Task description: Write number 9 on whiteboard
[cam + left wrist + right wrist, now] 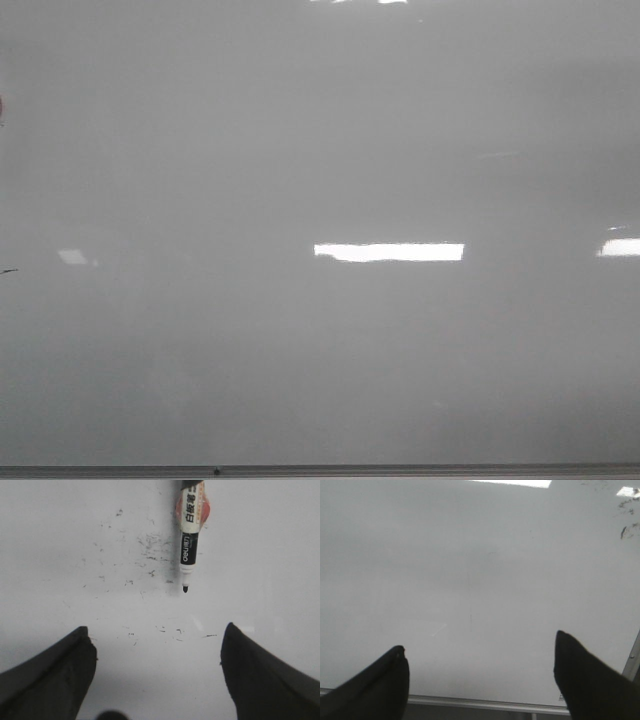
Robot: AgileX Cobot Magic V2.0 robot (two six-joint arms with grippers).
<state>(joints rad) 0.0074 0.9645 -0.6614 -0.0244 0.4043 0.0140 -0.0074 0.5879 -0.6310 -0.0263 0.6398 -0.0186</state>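
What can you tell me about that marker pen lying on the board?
The marker pen shows only in the left wrist view. It lies flat on the whiteboard, its cap off and its small dark tip bare. The barrel looks like plastic, white near the tip, with a black band and a white label carrying black print over an orange-red patch. Its far end is cut off. Nothing grips it; faint black specks lie beside it.

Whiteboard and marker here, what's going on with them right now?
Nothing is being held yet. The whiteboard is blank in the front view, with no digit on it. A marker lies uncapped on the board, ahead of the left hand, which is open and not touching it. The right hand is open too, over bare board near the frame.
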